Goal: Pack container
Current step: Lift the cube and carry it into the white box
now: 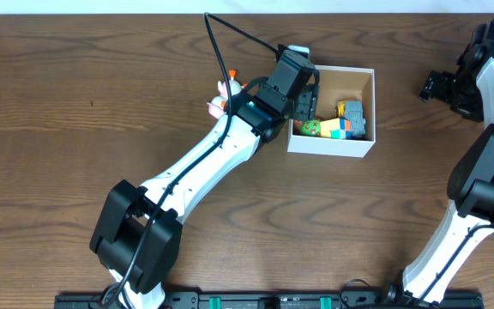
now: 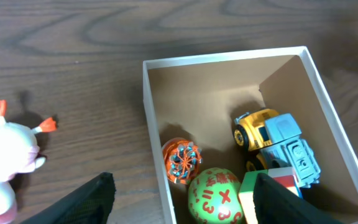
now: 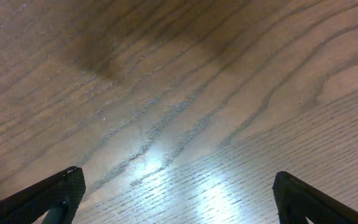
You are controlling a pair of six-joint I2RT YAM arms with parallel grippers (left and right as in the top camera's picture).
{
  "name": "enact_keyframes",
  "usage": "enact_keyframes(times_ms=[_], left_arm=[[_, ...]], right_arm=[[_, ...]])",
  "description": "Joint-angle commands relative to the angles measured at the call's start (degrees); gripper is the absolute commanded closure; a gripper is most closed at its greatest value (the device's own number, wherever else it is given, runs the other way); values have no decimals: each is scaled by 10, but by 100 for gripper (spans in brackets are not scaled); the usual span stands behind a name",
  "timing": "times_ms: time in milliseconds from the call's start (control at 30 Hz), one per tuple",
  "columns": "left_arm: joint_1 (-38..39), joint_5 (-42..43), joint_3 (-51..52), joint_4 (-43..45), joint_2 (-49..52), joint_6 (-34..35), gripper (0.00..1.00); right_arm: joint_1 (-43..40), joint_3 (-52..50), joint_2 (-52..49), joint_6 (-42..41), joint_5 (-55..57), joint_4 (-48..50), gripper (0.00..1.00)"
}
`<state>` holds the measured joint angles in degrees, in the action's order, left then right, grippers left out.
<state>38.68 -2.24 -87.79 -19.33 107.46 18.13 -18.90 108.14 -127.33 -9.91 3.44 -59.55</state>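
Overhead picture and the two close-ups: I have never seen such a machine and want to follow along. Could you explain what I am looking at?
These are two white robot arms at a wooden table. The overhead picture looks straight down; each close-up comes from a camera on one wrist, its dark fingers in the bottom corners. The left arm reaches to the container; the left gripper is open and holds nothing. Inside lie a toy truck, an orange toy, a green ball and a coloured block. A white toy with orange feet lies on the table outside. The right arm stands off to the side; the right gripper is open and empty over bare wood.
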Motion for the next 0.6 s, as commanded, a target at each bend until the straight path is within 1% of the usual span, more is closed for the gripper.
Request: enact_keyframes(times_ms=[0, 100, 133, 200, 333, 433, 500, 567], left_arm=[[0, 71, -6, -1, -8, 1, 25], [2, 186, -6, -1, -8, 1, 24], [3, 207, -6, -3, -8, -1, 24], [12, 221, -6, -8, -8, -2, 26], [35, 219, -5, -11, -7, -31, 47], [53, 193, -5, -11, -7, -35, 62], [63, 173, -5, -9, -7, -35, 70], [72, 161, -5, -2, -4, -35, 71]], right_arm=[[-4, -2, 1, -6, 2, 0, 1], [-4, -2, 1, -6, 2, 0, 1], [-4, -2, 1, -6, 2, 0, 1], [-4, -2, 1, -6, 2, 0, 1], [-4, -2, 1, -6, 2, 0, 1], [-4, -2, 1, -6, 2, 0, 1], [-4, -2, 1, -6, 2, 0, 1], [-4, -2, 1, -6, 2, 0, 1]])
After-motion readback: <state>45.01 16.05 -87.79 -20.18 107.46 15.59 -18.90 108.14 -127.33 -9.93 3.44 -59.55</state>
